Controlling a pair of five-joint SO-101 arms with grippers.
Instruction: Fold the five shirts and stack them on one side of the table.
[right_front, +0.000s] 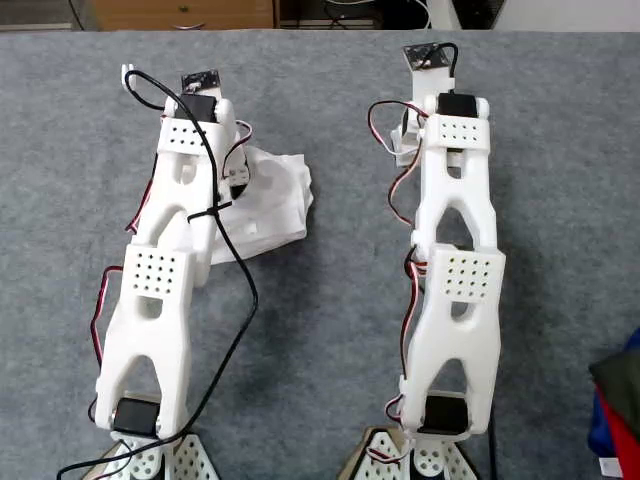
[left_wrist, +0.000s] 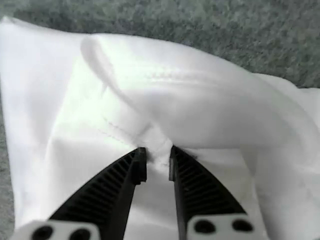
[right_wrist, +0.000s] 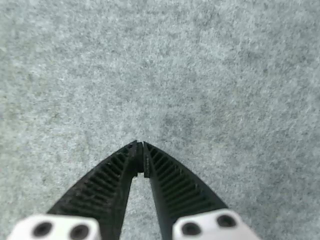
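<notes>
A: One white shirt (right_front: 278, 205), crumpled, smooth knit with a stitched seam, lies under the left arm on the left half of the table (right_front: 330, 320).
B: State of the left gripper (left_wrist: 157, 162)?
A: Black ribbed jaws closing on a raised fold of the shirt, right at the seam.
B: And the right gripper (right_wrist: 140, 159)?
A: Tips pressed together, over bare grey felt-like cover.
B: Surroundings?
A: A cloth heap (right_front: 620, 400), dark green, red and blue, sits at the right edge near the right arm's base. A wooden drawer front (right_front: 180, 14) stands behind the table.
</notes>
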